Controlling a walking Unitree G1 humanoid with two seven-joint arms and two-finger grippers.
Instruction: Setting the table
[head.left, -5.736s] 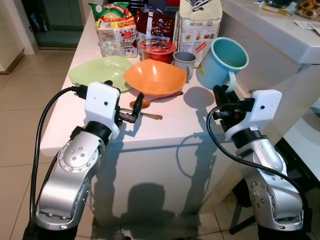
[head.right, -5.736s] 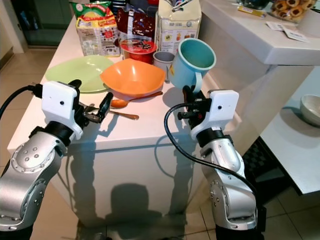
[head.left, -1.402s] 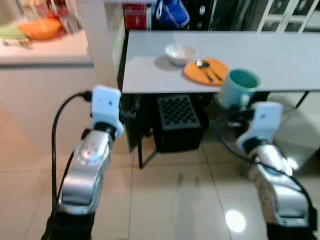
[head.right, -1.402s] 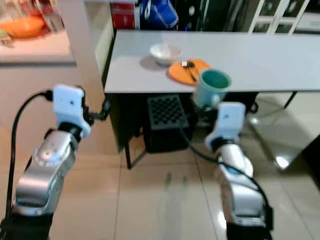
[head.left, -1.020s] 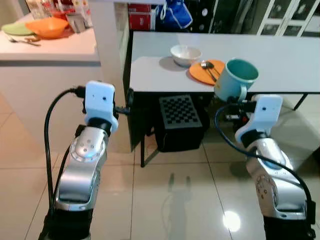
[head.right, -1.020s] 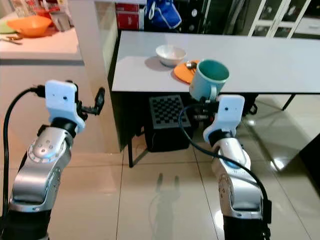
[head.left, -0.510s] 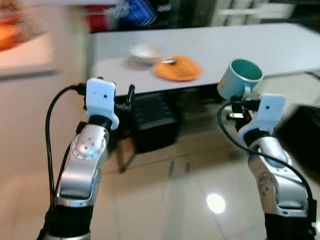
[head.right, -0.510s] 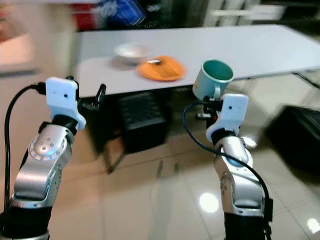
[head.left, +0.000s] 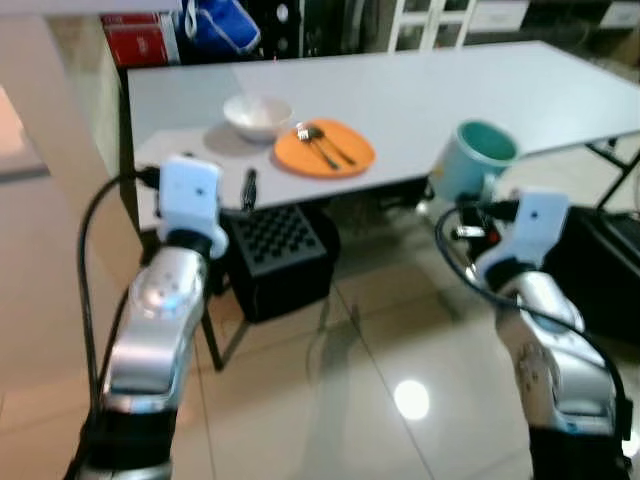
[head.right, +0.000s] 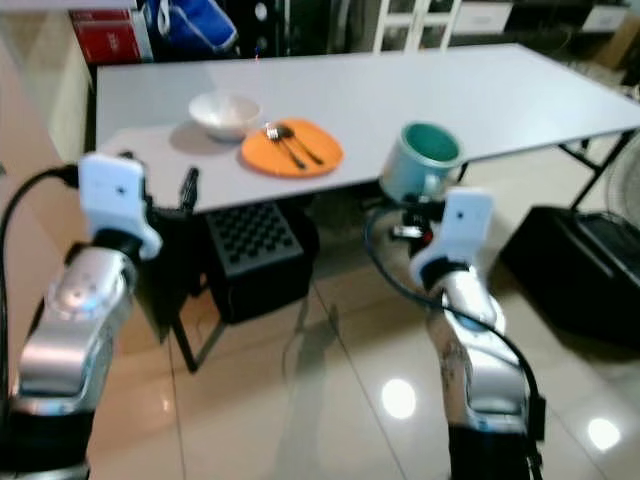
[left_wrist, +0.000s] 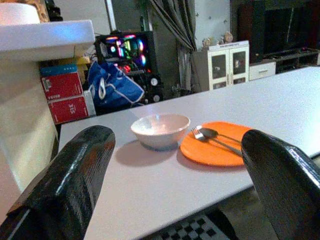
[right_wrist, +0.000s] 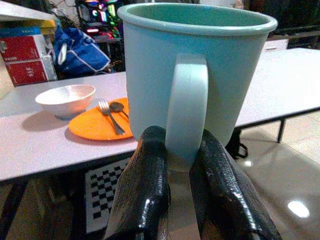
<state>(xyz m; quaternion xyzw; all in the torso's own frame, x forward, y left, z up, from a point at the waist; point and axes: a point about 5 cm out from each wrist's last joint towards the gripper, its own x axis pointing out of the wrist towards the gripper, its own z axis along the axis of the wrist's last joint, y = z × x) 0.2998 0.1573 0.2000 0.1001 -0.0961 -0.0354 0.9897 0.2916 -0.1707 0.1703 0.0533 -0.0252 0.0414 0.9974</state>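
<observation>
A light blue mug is carried upright in front of the grey dining table, held by its handle in my right gripper, which is shut on it. On the table lie an orange plate with a fork and spoon on it and a white bowl beside it. My left gripper is open and holds nothing, raised near the table's left front corner.
A black checkered box sits under the table on the glossy tile floor. A black case stands at the right. Red boxes and a blue bag lie behind the table. A counter edge is at the left.
The view has swung from the kitchen counter to the dining table, which is now closer. The mug stays in my right gripper; the left gripper stays open.
</observation>
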